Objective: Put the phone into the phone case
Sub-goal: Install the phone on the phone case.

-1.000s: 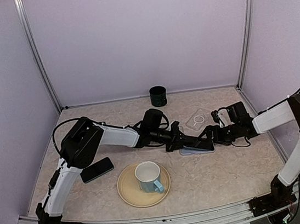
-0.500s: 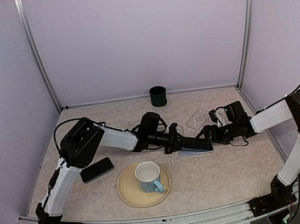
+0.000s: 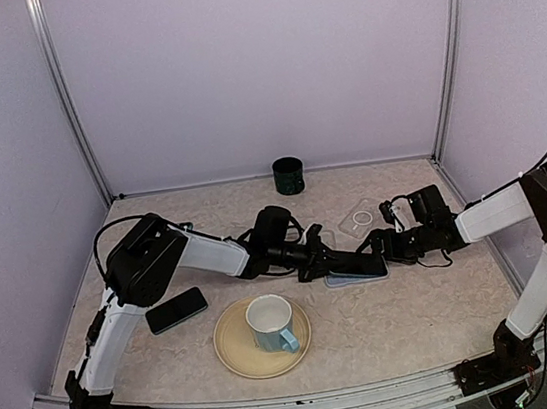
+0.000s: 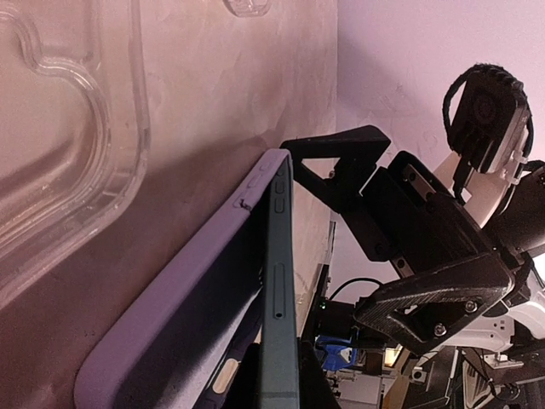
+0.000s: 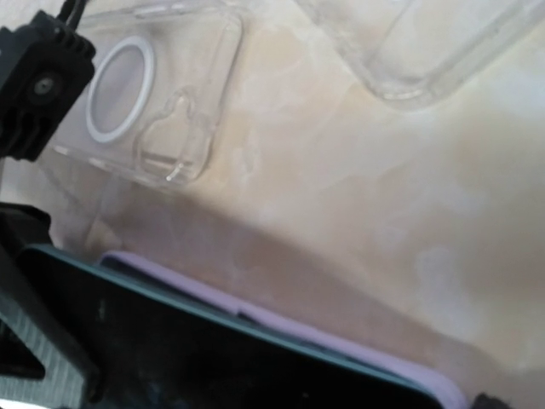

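The beige marbled tabletop is offering open room at the near right. The left gripper is pinching one end of the dark teal phone, holding it tilted and only partly inside the lilac silicone phone case. The right gripper, fingers spread wide, is bracketing the opposite end. Seating is judged under way; the next move calls for pressing the raised edge down. A clear plastic case is lying just behind.

1. The dark teal rectangular phone rests on the lilac silicone phone case.
2. A clear plastic case lies just behind.
3. Front-left, a white-and-blue mug stands on a round beige plate.
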